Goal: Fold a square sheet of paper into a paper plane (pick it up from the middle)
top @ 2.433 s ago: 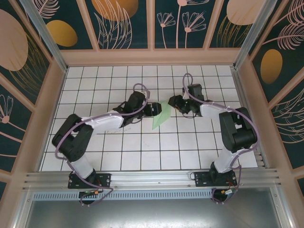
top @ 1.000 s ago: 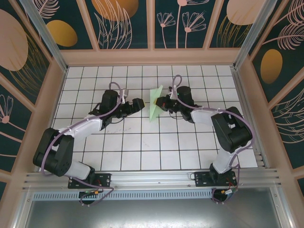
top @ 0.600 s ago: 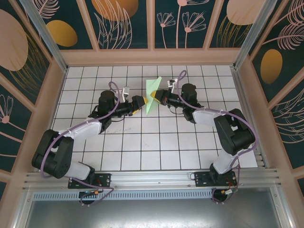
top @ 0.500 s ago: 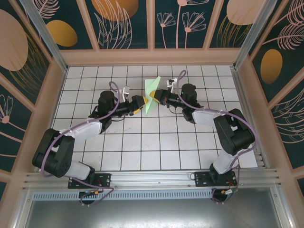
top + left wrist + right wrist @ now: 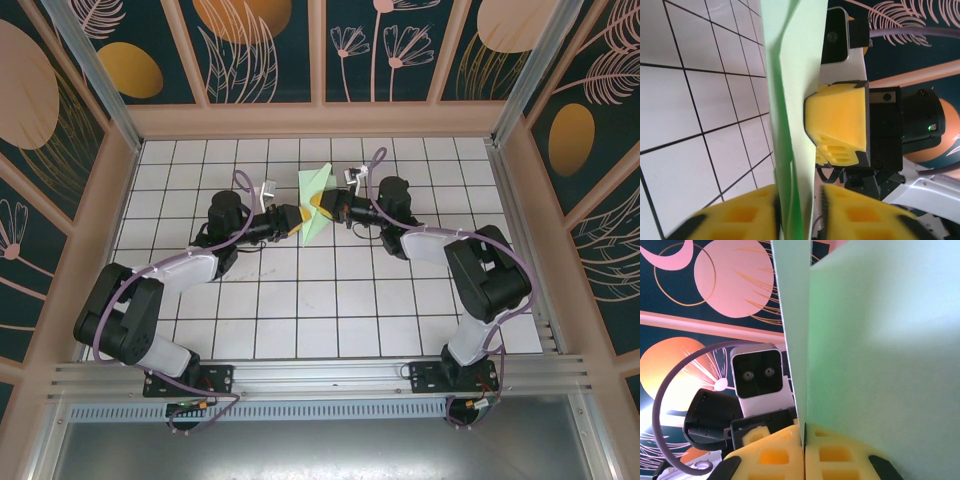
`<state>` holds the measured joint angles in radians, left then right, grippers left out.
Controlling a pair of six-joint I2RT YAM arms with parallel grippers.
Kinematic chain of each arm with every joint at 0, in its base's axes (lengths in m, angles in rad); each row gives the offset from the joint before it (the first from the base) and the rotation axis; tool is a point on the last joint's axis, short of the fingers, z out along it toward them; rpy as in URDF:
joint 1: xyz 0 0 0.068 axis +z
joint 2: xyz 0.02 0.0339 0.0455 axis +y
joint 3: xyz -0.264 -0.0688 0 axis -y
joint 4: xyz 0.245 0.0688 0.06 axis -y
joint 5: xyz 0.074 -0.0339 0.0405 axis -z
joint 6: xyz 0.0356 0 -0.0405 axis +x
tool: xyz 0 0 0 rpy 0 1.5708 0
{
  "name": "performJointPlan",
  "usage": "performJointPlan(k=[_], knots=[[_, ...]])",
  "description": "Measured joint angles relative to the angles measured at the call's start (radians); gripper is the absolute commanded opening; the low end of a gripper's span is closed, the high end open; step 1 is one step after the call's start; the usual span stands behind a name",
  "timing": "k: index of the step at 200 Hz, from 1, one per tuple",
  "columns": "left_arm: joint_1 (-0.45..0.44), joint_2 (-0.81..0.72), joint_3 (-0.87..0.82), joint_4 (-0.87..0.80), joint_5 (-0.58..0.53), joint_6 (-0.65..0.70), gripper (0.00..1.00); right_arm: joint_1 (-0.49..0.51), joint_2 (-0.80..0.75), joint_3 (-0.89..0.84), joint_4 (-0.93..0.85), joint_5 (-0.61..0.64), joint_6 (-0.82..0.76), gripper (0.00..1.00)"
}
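The left gripper (image 5: 799, 215), newly narrowed, flanks the folded pale mint-green paper sheet (image 5: 316, 187) — pinch unconfirmed; your right gripper (image 5: 804, 452) clamps it — handover pending.

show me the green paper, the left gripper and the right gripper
green paper (image 5: 318, 185), top view, upper flap
left gripper (image 5: 797, 214), left wrist view, between its yellow fingertips
right gripper (image 5: 804, 450), right wrist view, between its yellow fingertips

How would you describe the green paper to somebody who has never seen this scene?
Look at the white tiled table, slightly behind its middle, where the two arms meet. Between the left end effector and the right end effector stands the folded sheet of paper, held on edge. It is the only pale mint-green thing there.
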<state>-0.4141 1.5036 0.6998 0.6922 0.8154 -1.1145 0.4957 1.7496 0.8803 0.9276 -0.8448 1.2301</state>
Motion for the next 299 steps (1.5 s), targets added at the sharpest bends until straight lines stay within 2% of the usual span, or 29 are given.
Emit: performJointPlan(k=[26,56,77,100,135,173,201,223,239,268,289,299], knots=[[0.000,0.000,0.006,-0.038,-0.009,0.035,0.08,0.000,0.001,0.021,-0.055,-0.014,-0.010,0.19],[0.000,-0.005,0.045,-0.196,-0.061,0.144,0.06,-0.010,-0.021,0.053,-0.259,0.013,-0.116,0.46],[0.000,-0.019,0.103,-0.393,-0.177,0.283,0.04,-0.031,-0.076,0.082,-0.498,0.134,-0.241,0.58],[0.000,-0.030,0.175,-0.613,-0.385,0.433,0.05,-0.047,-0.133,0.120,-0.719,0.320,-0.357,0.61],[0.000,-0.018,0.229,-0.838,-0.713,0.574,0.02,-0.045,-0.166,0.130,-0.907,0.555,-0.448,0.61],[-0.006,0.061,0.316,-1.009,-1.036,0.626,0.02,-0.036,-0.166,0.130,-1.007,0.692,-0.485,0.61],[-0.042,0.122,0.375,-1.084,-1.191,0.639,0.03,-0.029,-0.165,0.129,-1.036,0.753,-0.490,0.61],[-0.081,0.203,0.416,-1.114,-1.234,0.640,0.09,-0.026,-0.165,0.119,-1.045,0.780,-0.489,0.61],[-0.100,0.257,0.428,-1.115,-1.220,0.642,0.19,-0.026,-0.166,0.116,-1.053,0.796,-0.488,0.60],[-0.108,0.283,0.429,-1.094,-1.099,0.640,0.50,-0.017,-0.166,0.103,-1.049,0.801,-0.472,0.59],[-0.106,0.274,0.427,-1.040,-1.008,0.644,0.64,0.012,-0.160,0.098,-1.036,0.800,-0.460,0.58],[-0.101,0.258,0.422,-1.017,-0.970,0.651,0.71,0.035,-0.148,0.099,-1.016,0.798,-0.457,0.54]])
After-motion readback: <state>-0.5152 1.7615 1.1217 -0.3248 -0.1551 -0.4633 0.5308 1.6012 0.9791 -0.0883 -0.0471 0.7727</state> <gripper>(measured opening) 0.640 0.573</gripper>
